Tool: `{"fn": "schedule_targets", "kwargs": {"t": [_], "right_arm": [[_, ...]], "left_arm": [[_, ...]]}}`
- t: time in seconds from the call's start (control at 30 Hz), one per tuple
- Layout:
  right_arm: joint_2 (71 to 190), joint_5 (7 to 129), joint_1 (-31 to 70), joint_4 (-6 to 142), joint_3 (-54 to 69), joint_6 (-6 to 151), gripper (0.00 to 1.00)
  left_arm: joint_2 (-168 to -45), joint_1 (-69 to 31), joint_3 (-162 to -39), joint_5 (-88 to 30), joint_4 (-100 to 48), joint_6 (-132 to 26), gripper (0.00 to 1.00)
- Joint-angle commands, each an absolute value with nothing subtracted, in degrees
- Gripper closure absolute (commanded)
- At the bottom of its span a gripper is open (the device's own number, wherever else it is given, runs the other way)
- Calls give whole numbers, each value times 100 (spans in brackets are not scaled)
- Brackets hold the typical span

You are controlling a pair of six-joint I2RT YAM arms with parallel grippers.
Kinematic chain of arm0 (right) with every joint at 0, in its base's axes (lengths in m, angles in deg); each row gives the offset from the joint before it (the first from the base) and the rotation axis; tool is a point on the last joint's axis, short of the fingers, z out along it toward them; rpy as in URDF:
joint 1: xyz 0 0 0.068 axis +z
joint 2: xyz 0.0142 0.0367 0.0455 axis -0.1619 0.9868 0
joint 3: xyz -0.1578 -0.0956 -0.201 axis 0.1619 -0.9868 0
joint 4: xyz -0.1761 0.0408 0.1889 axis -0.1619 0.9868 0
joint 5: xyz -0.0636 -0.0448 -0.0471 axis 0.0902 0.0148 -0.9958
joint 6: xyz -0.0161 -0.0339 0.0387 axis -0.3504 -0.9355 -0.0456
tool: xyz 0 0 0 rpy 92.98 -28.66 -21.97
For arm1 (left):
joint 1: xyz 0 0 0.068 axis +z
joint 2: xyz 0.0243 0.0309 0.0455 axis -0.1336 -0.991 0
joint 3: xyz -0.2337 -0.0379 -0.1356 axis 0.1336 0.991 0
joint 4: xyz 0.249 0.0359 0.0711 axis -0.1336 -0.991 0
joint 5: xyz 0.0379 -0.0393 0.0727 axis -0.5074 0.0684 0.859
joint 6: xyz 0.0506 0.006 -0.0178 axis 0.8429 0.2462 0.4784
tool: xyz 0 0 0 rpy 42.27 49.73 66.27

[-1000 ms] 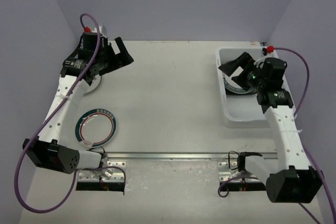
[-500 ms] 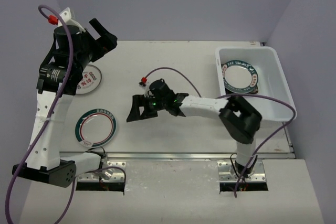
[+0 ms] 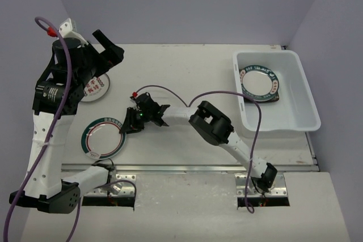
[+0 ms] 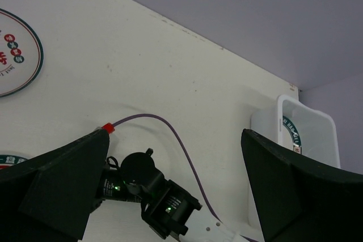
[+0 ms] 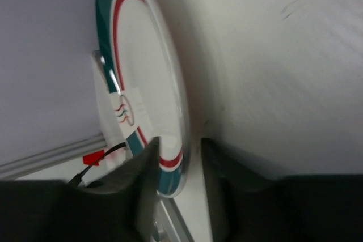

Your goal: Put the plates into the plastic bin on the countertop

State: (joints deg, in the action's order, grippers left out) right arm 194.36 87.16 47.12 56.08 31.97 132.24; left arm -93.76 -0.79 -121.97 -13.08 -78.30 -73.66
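Top external view: the right gripper lies low over the countertop, at the right rim of the teal-rimmed plate near the table's front left. Right wrist view: its fingers straddle that plate's rim, jaws parted, with a narrow gap beside one finger. The left gripper hangs raised above the medallion plate, jaws spread wide and empty. The plastic bin stands at the far right and holds the binned plate, with a dark dish partly showing beneath it.
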Motion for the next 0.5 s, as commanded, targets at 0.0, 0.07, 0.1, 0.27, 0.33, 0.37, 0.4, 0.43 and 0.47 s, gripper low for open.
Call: {"fn": "schedule_targets", "kwargs": {"t": [0.0,0.07,0.1,0.27,0.33,0.37,0.4,0.43,0.47], "right_arm": [[20188,8412,4813,6235,3702,13453,75],[20198,8535,4825,6325,3946,13352,90],[20123,8584,4825,6337,4007,13283,96],[18423,7946,4711,6937,3300,12594,100],[17490,7073,4571,7928,3193,12110,100],[17113,6644,4468,8394,3153,11955,100],[16460,6489,4183,8553,2830,11900,100],[15983,6435,3935,8609,2508,12000,100],[15602,6422,3689,8635,2013,12141,100]], "left_arm": [[-9174,-50,-12092,-1394,-7803,-7393,0],[-9144,-50,-11958,-1416,-7781,-7370,0],[-9135,-50,-11906,-1419,-7778,-7352,0],[-9044,-59,-11647,-1210,-7789,-7172,0],[-8982,-59,-11417,-1123,-7746,-7153,0],[-8959,-59,-11272,-1109,-7728,-7148,0],[-8947,-59,-11172,-1129,-7674,-7147,0],[-8934,-59,-11008,-1165,-7623,-7147,0],[-8927,-59,-10853,-1222,-7537,-7151,0]]}}
